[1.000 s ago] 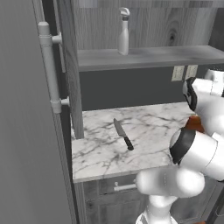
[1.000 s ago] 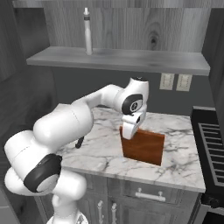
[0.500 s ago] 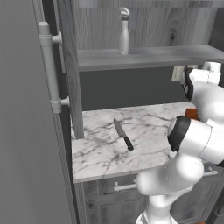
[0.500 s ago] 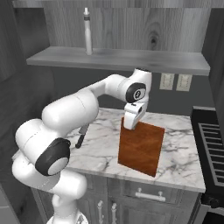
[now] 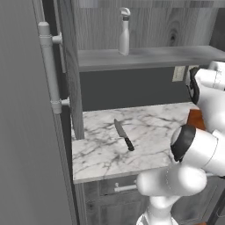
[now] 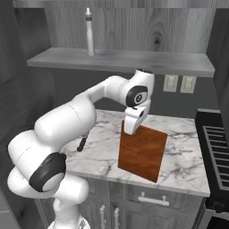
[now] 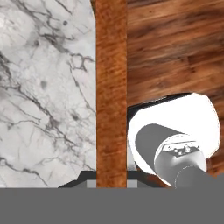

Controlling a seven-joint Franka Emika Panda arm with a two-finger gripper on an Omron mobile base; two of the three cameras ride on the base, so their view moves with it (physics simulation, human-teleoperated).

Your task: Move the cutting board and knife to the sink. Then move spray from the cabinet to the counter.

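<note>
We see the gripper [image 6: 132, 130] jaws clamped on the cutting board [image 6: 142, 152], held upright above the counter [image 6: 185, 167]; knife [image 5: 124, 135] lies apart.

knife [image 6: 82, 144] blade in plain view on the counter; cutting board [image 5: 196, 119] mostly in view

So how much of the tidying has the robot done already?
Nothing is finished yet. The end effector is shut on the top edge of the cutting board, holding it upright over the counter, so that step is in hand. The knife lies on the marble, and the spray stands on the cabinet shelf, both waiting.
</note>
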